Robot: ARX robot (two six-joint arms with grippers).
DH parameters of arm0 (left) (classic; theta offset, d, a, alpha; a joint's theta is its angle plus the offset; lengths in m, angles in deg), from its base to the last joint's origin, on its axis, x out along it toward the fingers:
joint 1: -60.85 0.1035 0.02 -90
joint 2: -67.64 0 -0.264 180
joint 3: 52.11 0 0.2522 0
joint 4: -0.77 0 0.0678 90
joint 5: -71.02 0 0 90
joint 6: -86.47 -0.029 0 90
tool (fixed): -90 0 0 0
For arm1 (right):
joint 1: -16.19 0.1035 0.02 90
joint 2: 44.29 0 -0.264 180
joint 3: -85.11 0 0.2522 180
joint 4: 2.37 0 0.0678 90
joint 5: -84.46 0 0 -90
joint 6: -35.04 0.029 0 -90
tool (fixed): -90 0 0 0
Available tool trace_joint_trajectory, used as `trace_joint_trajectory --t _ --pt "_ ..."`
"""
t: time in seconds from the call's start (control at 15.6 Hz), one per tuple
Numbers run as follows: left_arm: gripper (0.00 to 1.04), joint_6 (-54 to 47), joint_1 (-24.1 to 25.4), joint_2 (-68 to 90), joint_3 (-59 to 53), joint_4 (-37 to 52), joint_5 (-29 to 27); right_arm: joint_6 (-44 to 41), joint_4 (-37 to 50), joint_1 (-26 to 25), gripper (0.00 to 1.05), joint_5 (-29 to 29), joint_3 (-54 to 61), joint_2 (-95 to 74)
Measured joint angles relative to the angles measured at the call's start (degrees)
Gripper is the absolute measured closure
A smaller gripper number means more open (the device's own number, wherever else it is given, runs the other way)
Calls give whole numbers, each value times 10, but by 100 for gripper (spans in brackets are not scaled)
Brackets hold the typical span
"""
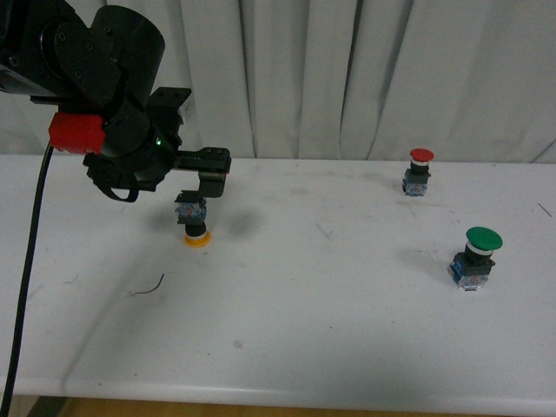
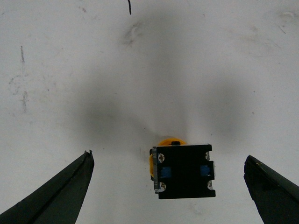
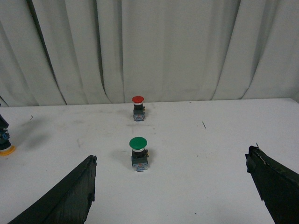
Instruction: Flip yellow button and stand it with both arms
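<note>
The yellow button (image 1: 195, 224) stands upside down on the white table (image 1: 330, 330), its yellow-orange cap on the surface and its contact block on top. My left gripper (image 1: 198, 193) hangs open right over it. In the left wrist view the button's black and blue block (image 2: 183, 170) lies between the spread fingers (image 2: 65, 196), touching neither; my left gripper (image 2: 168, 157) is empty. My right gripper (image 3: 171, 155) is open and empty, high over the table, facing the curtain. The right arm is out of the front view. The yellow button also shows at the edge of the right wrist view (image 3: 5, 144).
A red-capped switch (image 1: 420, 170) stands upright at the back right and a larger green-capped switch (image 1: 476, 256) stands nearer on the right; both show in the right wrist view (image 3: 138, 107) (image 3: 138, 153). A thin dark scrap (image 1: 148, 287) lies front left. A curtain (image 1: 347, 78) hangs behind.
</note>
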Motion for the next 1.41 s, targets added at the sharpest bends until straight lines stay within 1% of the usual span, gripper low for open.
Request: trace_joint_trajectory --t 0.26,0.45,0.51,0.64,0.7,0.77,0.96,1.15,1.28,1.41 --pt "7 -3 -5 4 8 -3 -2 0 0 0 6 0 0 0" --pt "7 -14 -18 32 36 -35 -24 0 0 0 6 0 0 0" --pt "30 -15 -21 34 45 -40 -28 0 0 0 6 0 0 0" --pt "56 -15 -23 40 45 -43 -29 0 0 0 6 0 0 0" --pt "65 -15 -23 40 45 -42 -29 0 0 0 6 0 0 0" --pt "68 -15 -23 40 45 -41 -30 0 0 0 6 0 0 0" --pt "69 -15 -23 40 44 -39 -30 0 0 0 6 0 0 0" --pt "69 -16 -29 1 -8 -7 -17 0 0 0 6 0 0 0" --pt "69 -16 -38 -56 -54 30 -2 0 0 0 6 0 0 0" --pt "69 -15 -52 -150 -125 92 16 0 0 0 6 0 0 0"
